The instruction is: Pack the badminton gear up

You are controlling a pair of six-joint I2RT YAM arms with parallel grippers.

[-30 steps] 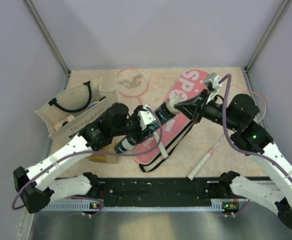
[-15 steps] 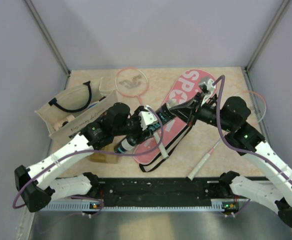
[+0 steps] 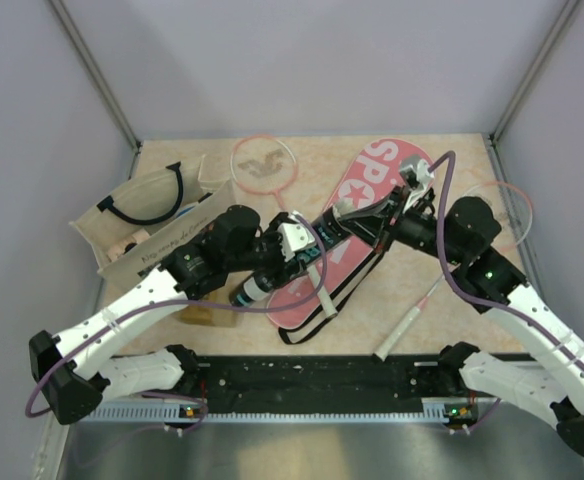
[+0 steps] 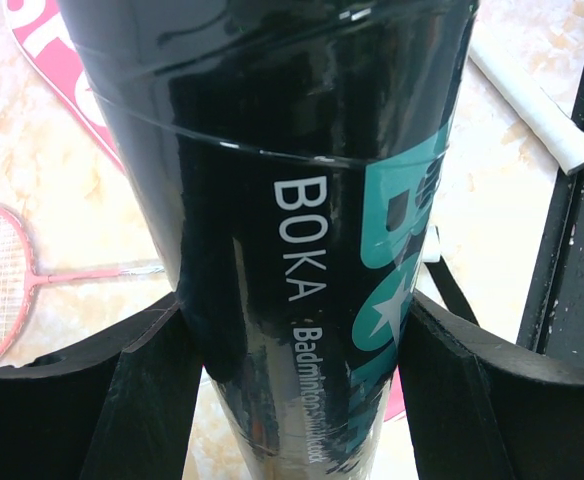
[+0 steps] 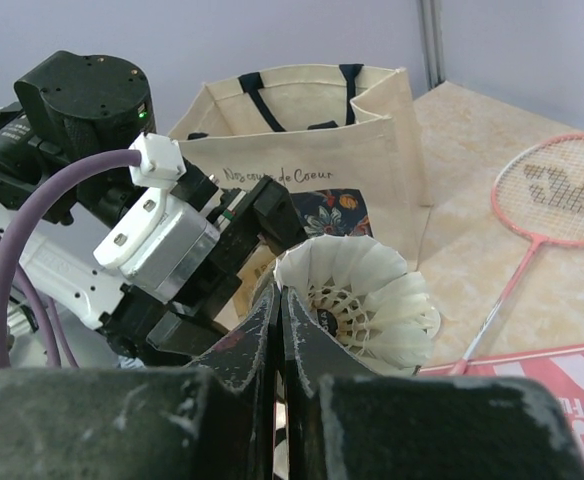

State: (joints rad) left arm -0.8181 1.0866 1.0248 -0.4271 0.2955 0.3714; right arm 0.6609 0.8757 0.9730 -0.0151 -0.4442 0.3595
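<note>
My left gripper (image 3: 297, 250) (image 4: 302, 400) is closed around the black tube with teal lettering (image 4: 302, 200), which points its upper end toward the right arm. At that end sits the white feather shuttlecock (image 5: 362, 300), and my right gripper (image 5: 280, 300) (image 3: 350, 211) is shut on the left edge of its feather skirt. The pink "SPORT" cover (image 3: 377, 180) lies flat under both grippers. One pink-rimmed racket (image 3: 262, 163) lies at the back. The other racket (image 3: 412, 318) lies to the right, its head partly hidden by the right arm.
The beige tote bag with black handles (image 3: 147, 225) (image 5: 312, 150) stands open at the left. A small brown box (image 3: 197, 315) sits near the front, under the left arm. The cover's black strap (image 3: 347, 285) loops toward the front edge.
The right arm has shifted left, bringing the shuttlecock closer to the tube's end. The left arm and the tube have stayed where they were.
</note>
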